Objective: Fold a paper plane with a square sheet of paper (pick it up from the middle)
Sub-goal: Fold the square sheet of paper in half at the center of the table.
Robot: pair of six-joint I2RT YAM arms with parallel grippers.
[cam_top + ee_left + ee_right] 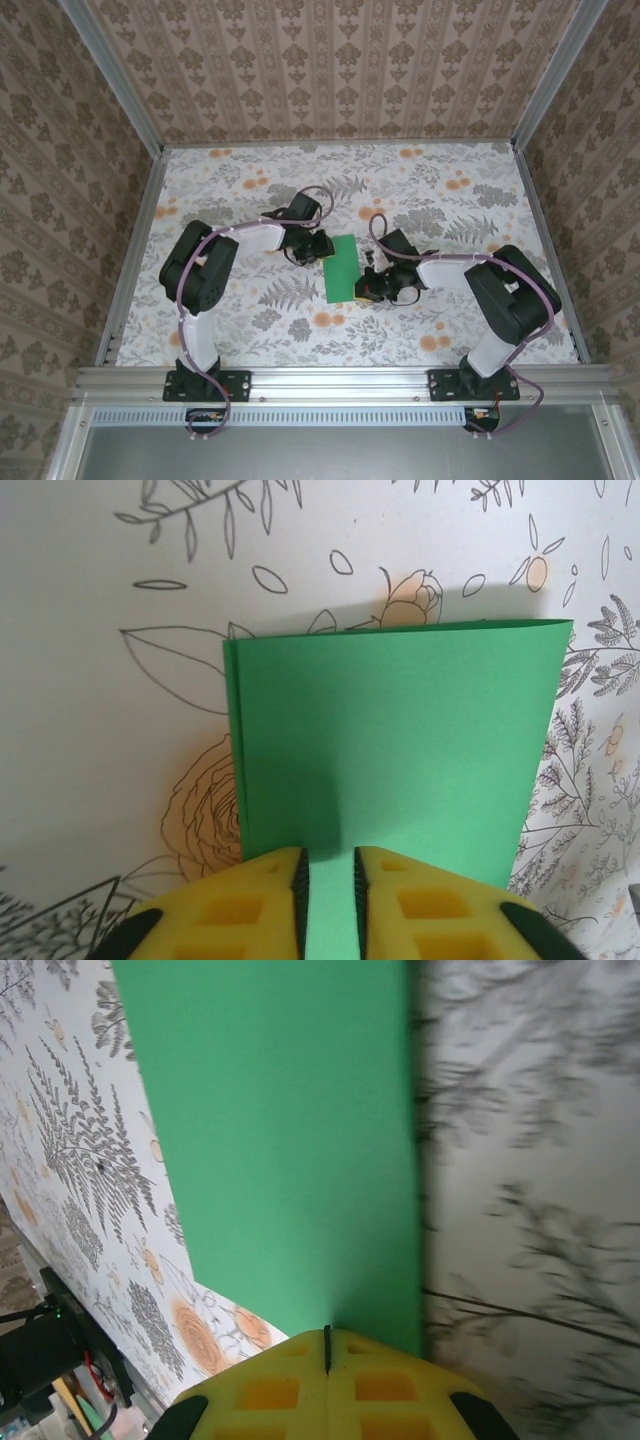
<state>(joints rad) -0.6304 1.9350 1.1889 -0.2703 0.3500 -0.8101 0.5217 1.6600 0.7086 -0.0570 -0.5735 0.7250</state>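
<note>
The square sheet of paper (pixel 341 268), bright green, lies folded in half as a tall rectangle on the flowered table (pixel 440 200), between the two arms. In the left wrist view the paper (pixel 400 750) shows two stacked layers along its left edge. My left gripper (pixel 322 245) is at the paper's upper left edge. Its jaws stand a narrow gap apart (pixel 328 880), open, with green paper showing in the gap. My right gripper (pixel 365 283) is at the lower right edge. It is shut (pixel 327 1345), its tips over the paper (pixel 290 1140); I cannot tell if paper is pinched.
Aluminium rails (pixel 130 260) fence the table at left, right and front. Patterned walls rise behind and beside it. Both arm bases (pixel 205 382) sit at the near edge. Free table surface lies beyond the paper and to both sides.
</note>
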